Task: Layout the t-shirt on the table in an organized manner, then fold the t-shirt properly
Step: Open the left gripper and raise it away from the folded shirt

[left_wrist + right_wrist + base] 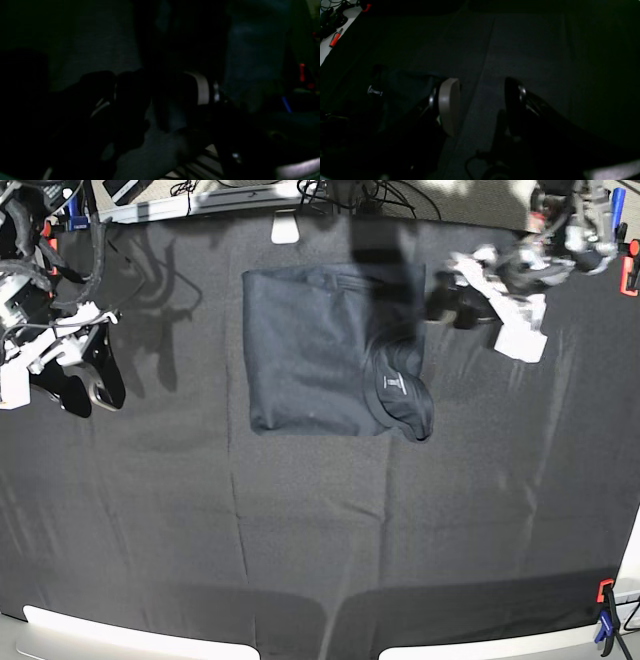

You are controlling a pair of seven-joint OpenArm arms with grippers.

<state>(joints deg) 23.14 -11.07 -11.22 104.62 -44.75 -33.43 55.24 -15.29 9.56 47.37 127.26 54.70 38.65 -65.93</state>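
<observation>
The dark t-shirt lies folded into a rough rectangle on the far middle of the black-clothed table. Its collar and white label are turned out at the near right corner. My left gripper hovers just off the shirt's far right edge, jaws apart and nothing seen clamped. The dim left wrist view shows its pale pad and bluish shirt cloth behind. My right gripper sits at the table's left side, far from the shirt. It is open over bare black cloth.
Cables and gear crowd the far edge, with a small white object beside them. Red clamps sit at the right corners. A red-handled tool lies on a white surface beyond the cloth.
</observation>
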